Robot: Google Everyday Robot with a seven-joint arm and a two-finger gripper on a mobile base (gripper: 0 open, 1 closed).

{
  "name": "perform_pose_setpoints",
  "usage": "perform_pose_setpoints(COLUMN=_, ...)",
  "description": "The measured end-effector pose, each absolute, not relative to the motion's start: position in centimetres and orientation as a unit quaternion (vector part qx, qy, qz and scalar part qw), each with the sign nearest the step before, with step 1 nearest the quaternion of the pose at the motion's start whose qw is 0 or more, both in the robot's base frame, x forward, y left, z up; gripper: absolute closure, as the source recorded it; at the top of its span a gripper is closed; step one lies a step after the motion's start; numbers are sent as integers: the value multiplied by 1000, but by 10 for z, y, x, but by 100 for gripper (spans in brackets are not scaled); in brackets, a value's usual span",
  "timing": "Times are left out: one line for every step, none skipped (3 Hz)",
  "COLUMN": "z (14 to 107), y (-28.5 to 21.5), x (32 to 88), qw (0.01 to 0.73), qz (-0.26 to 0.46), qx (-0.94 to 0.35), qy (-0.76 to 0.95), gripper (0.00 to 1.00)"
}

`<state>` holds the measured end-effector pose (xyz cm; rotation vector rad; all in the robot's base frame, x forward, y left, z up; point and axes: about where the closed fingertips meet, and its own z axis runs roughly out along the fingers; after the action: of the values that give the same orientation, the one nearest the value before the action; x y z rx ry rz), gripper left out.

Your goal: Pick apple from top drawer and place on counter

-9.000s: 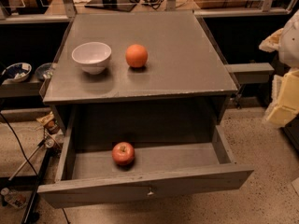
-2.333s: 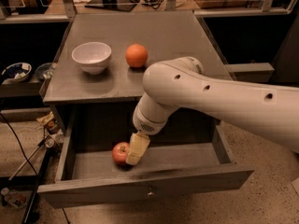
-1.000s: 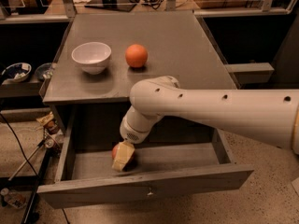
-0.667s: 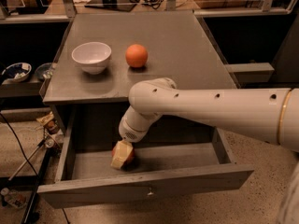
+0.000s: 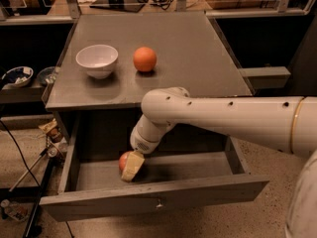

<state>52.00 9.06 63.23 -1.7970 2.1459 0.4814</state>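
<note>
While inside the top drawer [image 5: 198,191], gripper [image 5: 132,167] touches the apple [image 5: 124,159].

No writing, label, brand, number or sign can be read anywhere here, whether on the worktop [image 5: 198,48], on the front of the open drawer [image 5: 208,191], or on the tool [image 5: 132,167], which sits low inside that drawer, against the apple [image 5: 123,160].

Matt grey wooden counter [image 5: 198,58] and top drawer [image 5: 208,193], glossy white bowl [image 5: 98,67], smooth plastic hand [image 5: 132,166] against the apple [image 5: 123,159].
</note>
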Motion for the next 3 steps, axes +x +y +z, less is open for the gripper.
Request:
perform_pose_setpoints(z=639, y=92, x=509, qw=155, qz=189, qx=-634, qy=734, gripper=0)
perform_pose_setpoints(z=638, y=92, x=509, qw=156, qz=190, qx=-635, qy=733, gripper=0)
perform_pose_setpoints(z=630, y=108, x=509, qw=161, qz=202, qx=-642, qy=722, gripper=0)
